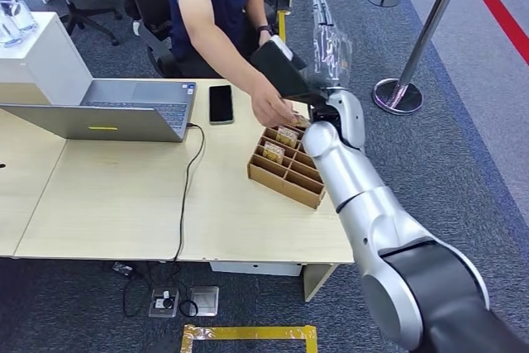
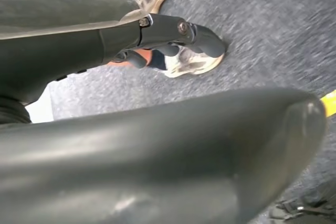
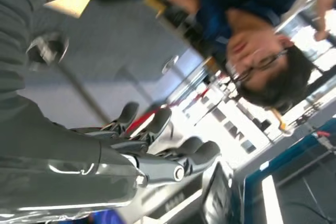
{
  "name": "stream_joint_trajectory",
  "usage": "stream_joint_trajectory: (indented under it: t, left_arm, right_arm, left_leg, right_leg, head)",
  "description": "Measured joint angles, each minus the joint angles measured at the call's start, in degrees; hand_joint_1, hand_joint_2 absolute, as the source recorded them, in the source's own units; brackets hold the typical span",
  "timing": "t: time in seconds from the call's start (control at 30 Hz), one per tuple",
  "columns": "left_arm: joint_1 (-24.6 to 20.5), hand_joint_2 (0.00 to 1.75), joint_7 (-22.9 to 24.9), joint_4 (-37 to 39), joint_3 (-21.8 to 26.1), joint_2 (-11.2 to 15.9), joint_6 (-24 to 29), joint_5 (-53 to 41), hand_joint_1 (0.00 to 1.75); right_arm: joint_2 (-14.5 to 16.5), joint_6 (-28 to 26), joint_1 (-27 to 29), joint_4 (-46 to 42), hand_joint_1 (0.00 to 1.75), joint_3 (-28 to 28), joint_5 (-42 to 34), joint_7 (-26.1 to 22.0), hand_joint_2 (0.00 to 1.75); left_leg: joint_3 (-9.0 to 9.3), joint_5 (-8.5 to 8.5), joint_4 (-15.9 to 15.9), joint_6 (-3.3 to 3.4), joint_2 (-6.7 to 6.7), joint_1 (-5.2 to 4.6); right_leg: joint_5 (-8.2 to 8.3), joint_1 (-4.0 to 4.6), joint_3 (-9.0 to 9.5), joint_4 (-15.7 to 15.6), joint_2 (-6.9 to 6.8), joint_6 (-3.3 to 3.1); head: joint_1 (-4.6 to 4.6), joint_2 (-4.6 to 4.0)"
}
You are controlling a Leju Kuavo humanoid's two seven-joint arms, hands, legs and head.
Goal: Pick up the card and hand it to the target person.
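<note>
Silver and black, one right arm (image 1: 374, 229) reaches up from the lower corner of the head view over the edge of the pale wooden table (image 1: 125, 204). Its right hand (image 1: 327, 43) is raised above and beyond the brown divided cardboard tray (image 1: 288, 173), fingers (image 3: 158, 121) spread and extended with nothing between them. Two small tan cards show standing in the tray's compartments: one card (image 1: 274, 152) and a second card (image 1: 287, 135), both lying below the hand, on its table side. One person's hand (image 1: 273, 107) rests at the tray's far rim, just beside the robot's wrist. Well apart from the right hand lie one open grey laptop (image 1: 118, 109) and one black phone (image 1: 221, 104). Down by the carpet, the left hand (image 2: 174, 38) hangs with fingers loosely curled around nothing.
</note>
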Motion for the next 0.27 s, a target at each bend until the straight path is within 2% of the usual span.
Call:
stream_joint_trajectory:
  t: [0.1,0.2,0.27]
  left_arm:
    - [1.24,0.00,-0.68,0.00,0.27,0.00,0.34,0.90,0.00]
    - [2.62,0.00,-1.82,0.00,0.90,0.03,0.44,1.57,0.00]
    - [3.23,0.00,-2.32,0.00,1.25,0.07,0.47,1.89,0.00]
  right_arm:
    - [-1.40,7.20,7.05,-10.37,0.00,0.62,-10.91,-3.54,1.75]
    - [-4.67,15.05,15.26,-21.89,0.00,1.39,-22.83,-7.28,1.75]
    - [-6.68,18.16,19.49,-27.29,0.00,1.37,-28.17,-9.03,1.75]
  left_leg:
    - [-0.03,-0.01,0.00,0.01,-0.02,0.00]
    - [-0.06,-0.05,0.00,0.05,-0.04,-0.01]
    - [-0.08,-0.07,0.00,0.07,-0.05,-0.01]
  right_leg:
    - [-0.02,0.00,-0.04,-0.03,-0.02,0.02]
    - [-0.04,0.00,-0.05,-0.08,-0.03,0.05]
    - [-0.05,0.00,-0.05,-0.12,-0.05,0.07]
  head:
    - [-0.04,0.00]
    - [0.01,0.00]
    - [0.02,0.00]
